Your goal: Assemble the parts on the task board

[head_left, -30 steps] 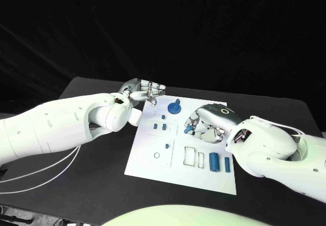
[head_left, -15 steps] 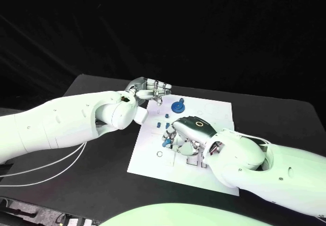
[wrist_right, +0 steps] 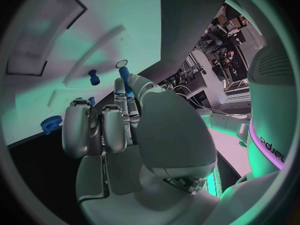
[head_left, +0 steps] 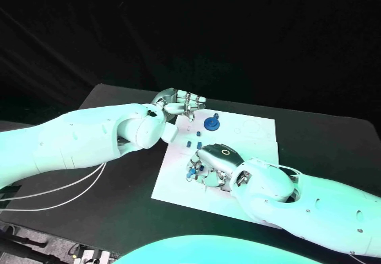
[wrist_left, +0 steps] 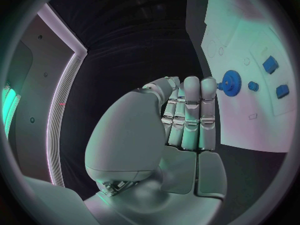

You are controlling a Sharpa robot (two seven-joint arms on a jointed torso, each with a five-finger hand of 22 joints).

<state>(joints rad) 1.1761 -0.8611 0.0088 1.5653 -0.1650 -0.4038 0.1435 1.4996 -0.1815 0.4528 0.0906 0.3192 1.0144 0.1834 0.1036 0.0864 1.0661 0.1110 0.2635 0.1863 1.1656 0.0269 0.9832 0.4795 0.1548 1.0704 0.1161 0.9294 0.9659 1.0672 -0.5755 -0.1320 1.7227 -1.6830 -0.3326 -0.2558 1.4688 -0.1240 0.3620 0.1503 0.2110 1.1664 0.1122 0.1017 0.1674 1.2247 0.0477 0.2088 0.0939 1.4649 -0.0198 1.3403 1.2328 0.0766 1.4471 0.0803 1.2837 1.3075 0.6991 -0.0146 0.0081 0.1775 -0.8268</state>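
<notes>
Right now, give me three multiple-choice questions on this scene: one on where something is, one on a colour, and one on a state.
1. Where is the gear?
A. On the far part of the task board, close to the left hand
B. At the near edge of the task board
C. Hanging off the side of the task board

2. What colour is the gear?
A. Red
B. Yellow
C. Blue

3. How do the left hand's fingers lie?
A. Spread flat on the board
B. Curled in
C. Wrapped around the gear

Answers:
1. A, as the gear sits on the far part of the task board, just beside the left hand.
2. C, as it is blue against the white plate.
3. B, as the left wrist view shows the fingers folded in, apart from the gear.
</notes>
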